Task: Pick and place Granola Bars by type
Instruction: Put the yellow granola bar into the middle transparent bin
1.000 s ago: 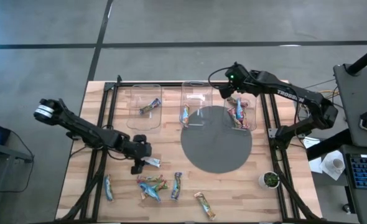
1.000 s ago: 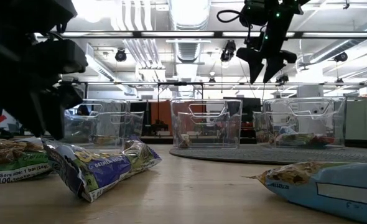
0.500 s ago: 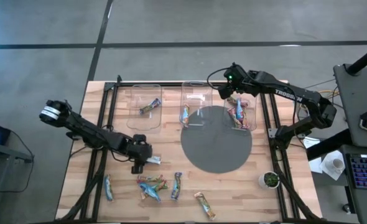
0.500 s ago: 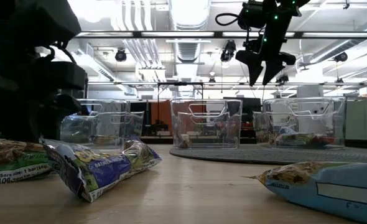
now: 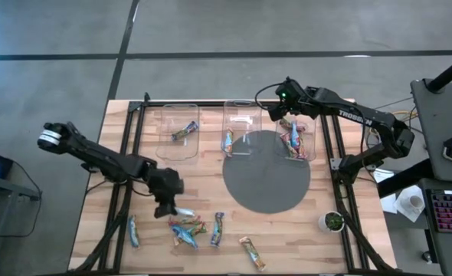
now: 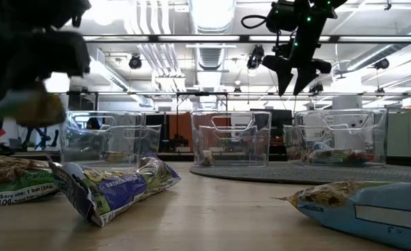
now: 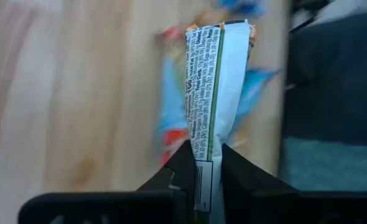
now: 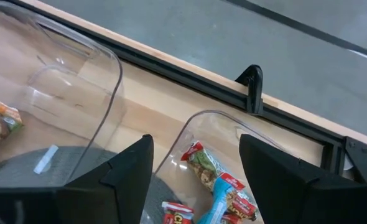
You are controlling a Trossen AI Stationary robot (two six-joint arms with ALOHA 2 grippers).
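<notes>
White-backed granola bar (image 7: 213,99) juts lengthwise from left gripper (image 7: 202,171)

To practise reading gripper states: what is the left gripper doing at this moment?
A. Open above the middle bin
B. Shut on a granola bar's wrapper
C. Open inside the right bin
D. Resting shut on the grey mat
B: in the left wrist view, the left gripper pinches the granola bar by its wrapper end.
</notes>
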